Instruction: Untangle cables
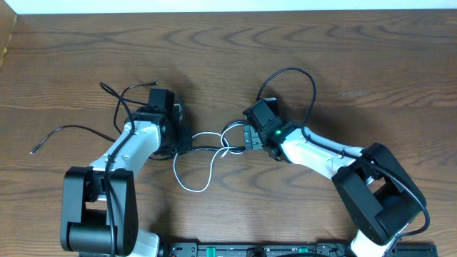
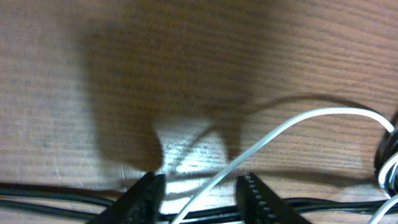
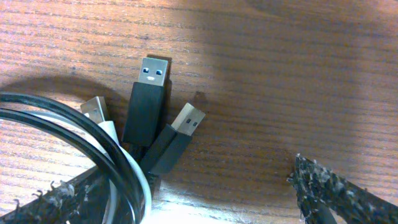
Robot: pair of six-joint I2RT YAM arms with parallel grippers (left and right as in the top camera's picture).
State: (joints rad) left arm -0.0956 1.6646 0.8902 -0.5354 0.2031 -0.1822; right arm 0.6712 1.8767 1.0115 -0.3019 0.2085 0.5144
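**Where the cables cross, both arms sit low at the tangle**

Where it loops on the tabletop (image 1: 371, 43), the white cable (image 1: 194, 190) sags toward the robot's side. Its upper part runs into a tangle w/ the black cables (image 1: 207, 148), approx mid-tabletop.

- **Left fingers** (image 1: 186, 141): at the left edge of the white cable's loop. In the wrist view the left fingers (image 2: 252, 191) are partly open. The white cable (image 2: 280, 127) runs up btwn them w/ a gap on each side, so it isn't pinched. Black cables (image 2: 50, 193) lie flat across the wood, crossing under the white cable at the fingertips.
- **Right fingers** (image 1: 248, 137): at the right edge of the loop, facing the left pair across it. In the wrist view the right fingers (image 3: 317, 183) are spread wide and hold nothing.
- **Plugs, right wrist view:** 3 USB ends fan out on the wood.
  - The white cable (image 3: 134, 180) ends in a silver plug (image 3: 96, 109).
  - Just right of it is a long black plug (image 3: 149, 93) w/ a blue insert.
  - Right of that, touching it, is a shorter black plug (image 3: 179, 135), tilted.
  - Black cables (image 3: 62, 115) arc over the white cable on its left.
- **Stray black cable** (image 1: 71, 128): well left of the white cable, past the left arm, w/ its free end lying on bare wood.
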